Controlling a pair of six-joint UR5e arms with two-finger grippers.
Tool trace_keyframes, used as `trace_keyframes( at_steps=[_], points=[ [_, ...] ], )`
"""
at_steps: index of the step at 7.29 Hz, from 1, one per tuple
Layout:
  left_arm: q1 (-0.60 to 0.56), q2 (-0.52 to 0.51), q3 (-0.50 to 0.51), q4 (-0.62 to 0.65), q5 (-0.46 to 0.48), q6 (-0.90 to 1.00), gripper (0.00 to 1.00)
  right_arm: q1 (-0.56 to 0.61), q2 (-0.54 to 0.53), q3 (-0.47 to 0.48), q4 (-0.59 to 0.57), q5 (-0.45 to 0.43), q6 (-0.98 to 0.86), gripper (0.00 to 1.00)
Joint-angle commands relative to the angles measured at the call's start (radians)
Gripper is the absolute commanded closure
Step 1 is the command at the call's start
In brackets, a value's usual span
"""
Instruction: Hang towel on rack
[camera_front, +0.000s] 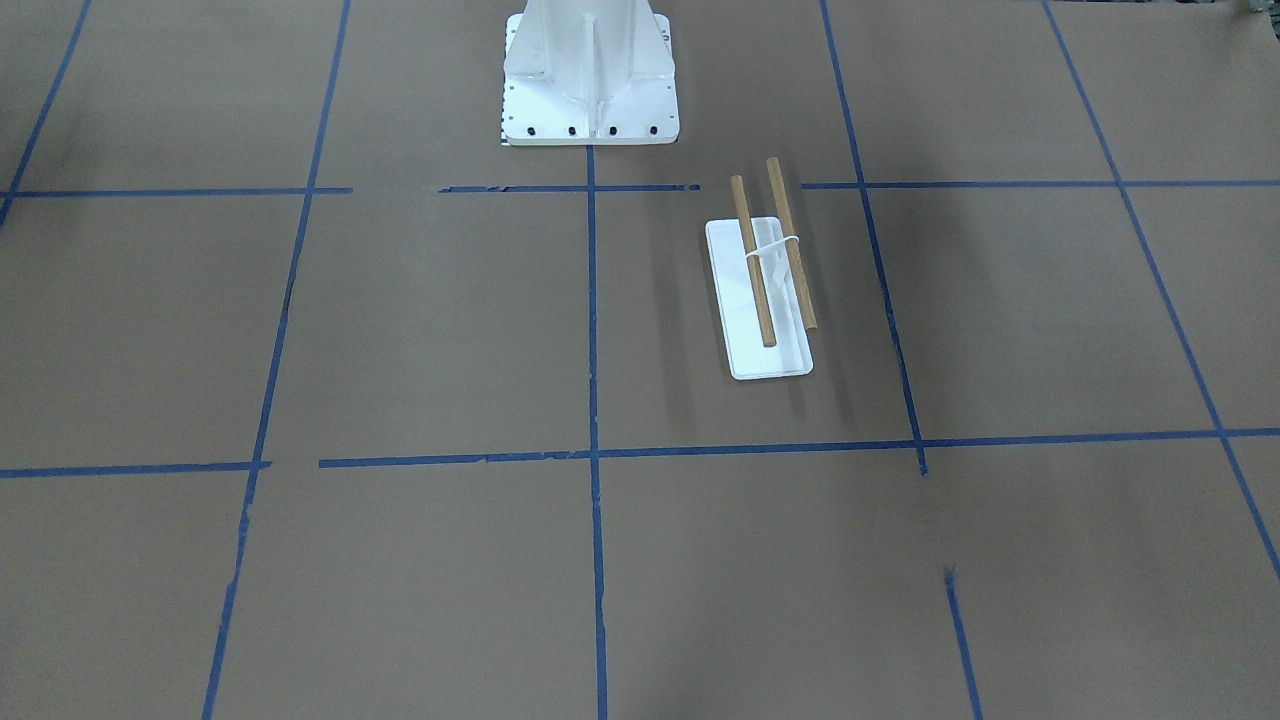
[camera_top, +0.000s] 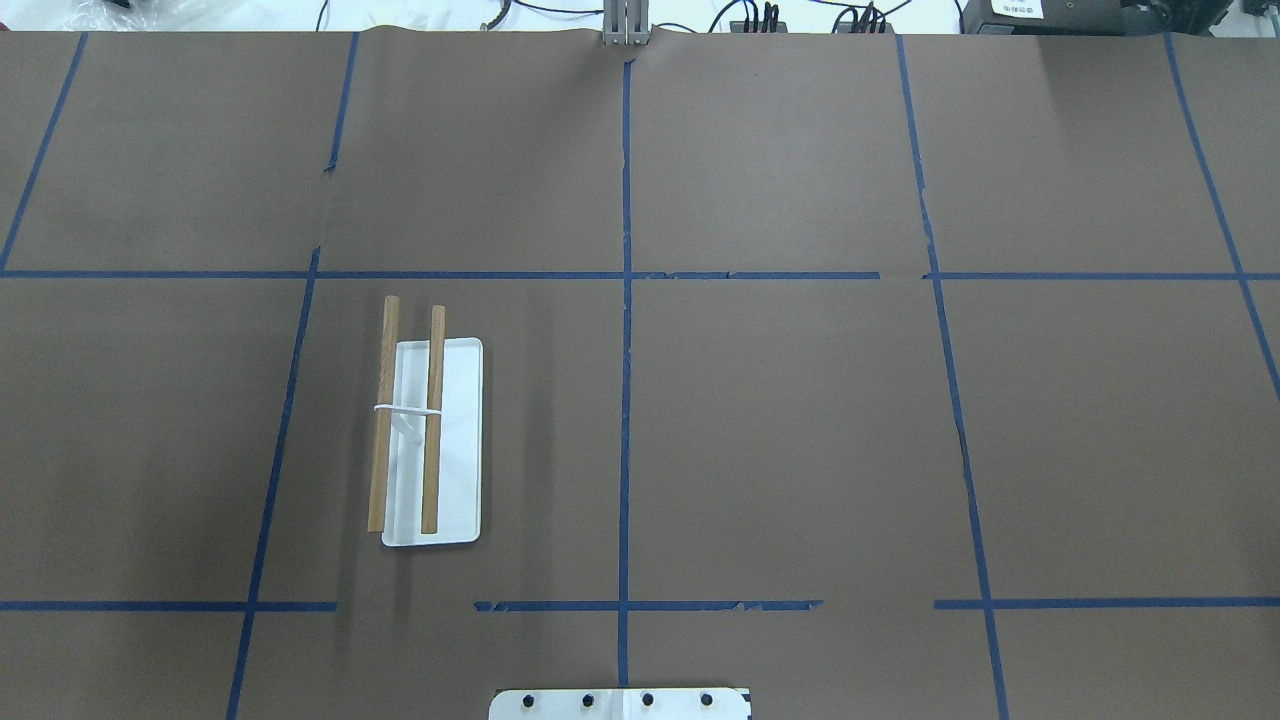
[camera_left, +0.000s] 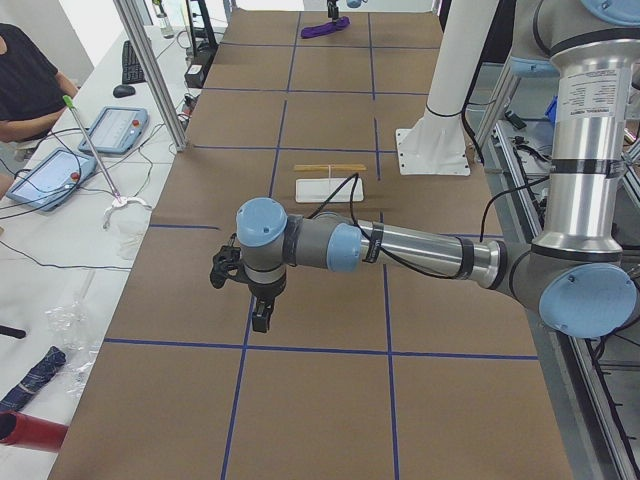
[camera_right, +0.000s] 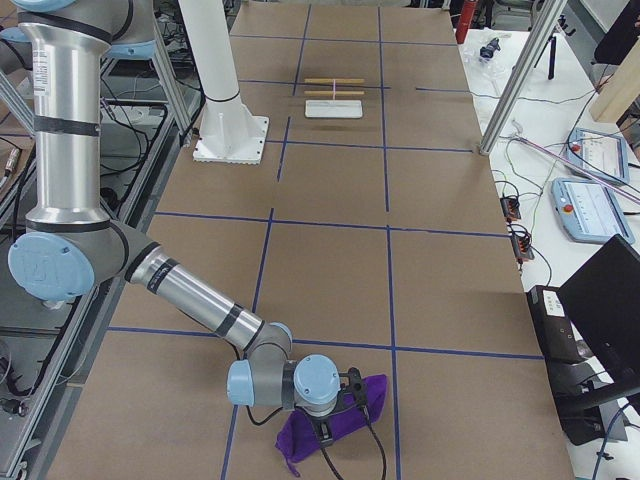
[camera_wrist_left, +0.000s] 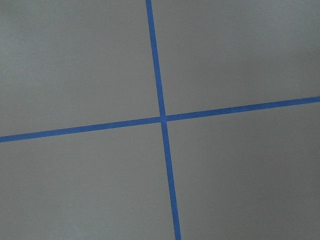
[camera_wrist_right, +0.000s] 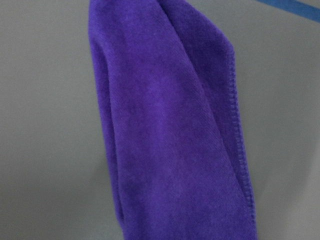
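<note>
The rack (camera_top: 430, 440) stands on the left half of the table, with a flat white base and two wooden dowels; it also shows in the front view (camera_front: 760, 290) and both side views (camera_left: 330, 180) (camera_right: 333, 98). The purple towel (camera_right: 330, 425) lies bunched on the table at the right end and fills the right wrist view (camera_wrist_right: 170, 130). My right gripper (camera_right: 348, 392) is right at the towel; I cannot tell whether it is open or shut. My left gripper (camera_left: 259, 318) hangs above bare paper near the left end, far from the rack; its state cannot be told.
The robot's white bolted pedestal (camera_front: 590, 80) stands at the table's middle rear edge. Blue tape lines (camera_wrist_left: 160, 120) cross the brown paper. Aluminium posts (camera_left: 150, 70) (camera_right: 520, 70) stand along the operators' side. A seated person (camera_left: 25, 80) and tablets are beyond it.
</note>
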Motion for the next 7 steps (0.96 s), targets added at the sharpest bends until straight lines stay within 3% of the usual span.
trace_keyframes(
  at_steps=[1, 3, 4, 5, 6, 7],
  points=[
    [0.0, 0.0, -0.001, 0.0, 0.0, 0.002, 0.0, -0.023, 0.032, -0.051, 0.002, -0.002, -0.001, 0.0],
    [-0.002, 0.0, -0.004, 0.0, 0.0, 0.002, 0.0, -0.033, 0.034, -0.065, 0.002, -0.002, 0.0, 0.0],
    [-0.002, 0.002, -0.007, 0.0, 0.0, 0.003, 0.0, -0.038, 0.034, -0.065, 0.002, -0.001, 0.005, 0.17],
    [-0.002, 0.002, -0.007, 0.0, 0.002, 0.003, 0.0, -0.043, 0.034, -0.062, 0.001, -0.001, 0.006, 0.64],
    [-0.002, 0.002, -0.007, 0.0, 0.002, 0.003, 0.0, -0.043, 0.034, -0.054, 0.002, -0.001, -0.001, 1.0],
    [-0.002, 0.003, -0.007, 0.0, 0.002, 0.003, 0.0, -0.043, 0.032, -0.048, 0.004, -0.001, -0.007, 1.0]
  ],
)
